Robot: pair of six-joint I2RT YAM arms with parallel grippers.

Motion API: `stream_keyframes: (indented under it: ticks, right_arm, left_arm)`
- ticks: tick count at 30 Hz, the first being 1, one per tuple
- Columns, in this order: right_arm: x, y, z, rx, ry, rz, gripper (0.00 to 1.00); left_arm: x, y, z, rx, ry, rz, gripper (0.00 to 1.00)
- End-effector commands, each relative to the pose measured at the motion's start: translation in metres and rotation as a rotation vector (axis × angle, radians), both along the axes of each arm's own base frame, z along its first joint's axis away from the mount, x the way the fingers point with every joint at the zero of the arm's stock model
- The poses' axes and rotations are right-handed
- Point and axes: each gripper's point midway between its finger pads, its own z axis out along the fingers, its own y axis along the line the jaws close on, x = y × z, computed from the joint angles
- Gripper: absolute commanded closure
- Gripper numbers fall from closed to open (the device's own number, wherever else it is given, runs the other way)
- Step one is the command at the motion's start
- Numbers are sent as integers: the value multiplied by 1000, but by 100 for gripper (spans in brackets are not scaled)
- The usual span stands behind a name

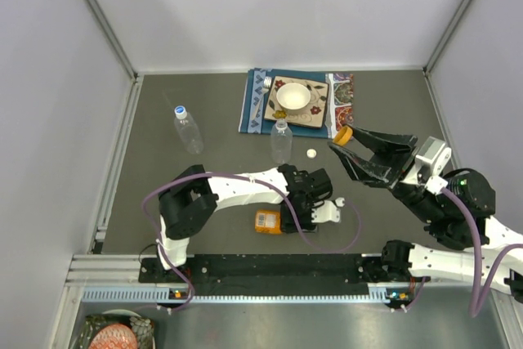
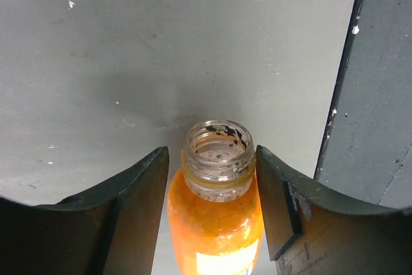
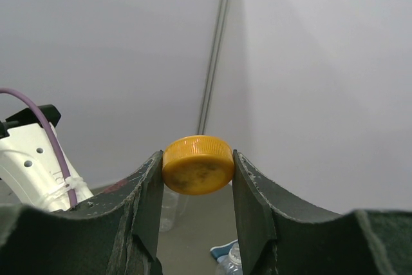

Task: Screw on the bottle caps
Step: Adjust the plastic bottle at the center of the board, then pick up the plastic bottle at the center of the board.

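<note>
My left gripper (image 1: 279, 220) (image 2: 211, 154) is opening around the squat orange bottle (image 1: 264, 222) (image 2: 215, 214), low near the table's front middle. The bottle's open threaded neck (image 2: 217, 152) points toward the wrist camera. My right gripper (image 1: 341, 141) (image 3: 197, 160) is shut on the orange cap (image 1: 344, 134) (image 3: 197, 164), held in the air to the right of the bottle and farther back. A clear bottle (image 1: 281, 141) without a cap stands mid-table, with a loose white cap (image 1: 311, 153) on the table beside it. Another clear bottle (image 1: 187, 129) with a blue-and-white cap stands at the left.
A blue placemat (image 1: 255, 112) at the back holds a patterned plate (image 1: 320, 110), a white bowl (image 1: 292, 97) and a fork (image 1: 264, 91). Grey walls enclose the table on three sides. A metal rail (image 1: 245, 271) runs along the near edge.
</note>
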Motion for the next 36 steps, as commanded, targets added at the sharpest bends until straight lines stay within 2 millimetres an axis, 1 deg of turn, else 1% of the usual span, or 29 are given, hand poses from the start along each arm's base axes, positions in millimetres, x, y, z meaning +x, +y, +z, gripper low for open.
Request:
stream_keyframes:
  ticks: [1, 5, 6, 9, 10, 11, 13, 14, 16, 17, 18, 19, 20, 21, 22, 24, 25, 27, 31, 34, 36]
  right_arm:
    - [-4, -10, 21, 62, 8, 10, 65]
    - [-4, -10, 21, 64, 18, 13, 64]
    - [-4, -10, 22, 67, 19, 14, 64]
    - [-3, -9, 20, 62, 23, 12, 64]
    - [-3, -8, 20, 59, 25, 12, 65]
    - [-3, -8, 19, 57, 27, 11, 64]
    - [-2, -7, 19, 56, 31, 11, 64]
    - [-2, -7, 19, 56, 31, 12, 64]
    - [-2, -6, 18, 52, 33, 11, 64]
    - [-2, -6, 18, 51, 35, 11, 64]
    - [-2, -6, 18, 50, 35, 12, 64]
    - [-2, -6, 18, 49, 36, 13, 64]
    - [-2, -6, 18, 50, 38, 12, 64]
    - [-2, -5, 18, 48, 37, 15, 64]
    - [-2, -5, 18, 49, 36, 16, 64]
    - [-1, -4, 17, 48, 37, 15, 64]
    - [-1, -2, 16, 44, 37, 14, 64]
    - [-1, -1, 16, 41, 38, 15, 64]
    - [0, 0, 16, 41, 40, 15, 64]
    - [0, 2, 15, 37, 43, 15, 63]
    - [0, 3, 15, 37, 45, 18, 63]
  left_arm:
    - [1, -16, 22, -104, -21, 11, 38]
    - [4, -18, 34, -132, -46, 18, 34]
    - [4, -19, 41, -147, -51, 21, 33]
    - [3, -18, 54, -174, -55, 28, 23]
    - [3, -19, 59, -181, -60, 32, 15]
    - [3, -19, 63, -186, -63, 34, 13]
    - [3, -16, 77, -209, -73, 42, 2]
    - [2, -15, 87, -229, -82, 42, 2]
    - [0, -6, 96, -220, -83, 56, 2]
    - [-1, -1, 104, -233, -86, 62, 2]
    - [-3, 4, 105, -232, -88, 63, 2]
    - [-8, 14, 97, -210, -80, 63, 2]
    - [-8, 20, 100, -219, -94, 69, 2]
    - [-11, 32, 87, -185, -93, 74, 2]
    - [-7, 37, 82, -172, -119, 84, 2]
    - [-7, 46, 72, -146, -127, 101, 2]
    - [-6, 51, 63, -129, -132, 110, 2]
    - [-7, 55, 54, -120, -134, 112, 2]
    - [-6, 51, 48, -124, -132, 112, 2]
    - [-5, 48, 40, -122, -128, 111, 2]
    - [-1, 46, 33, -119, -142, 114, 2]
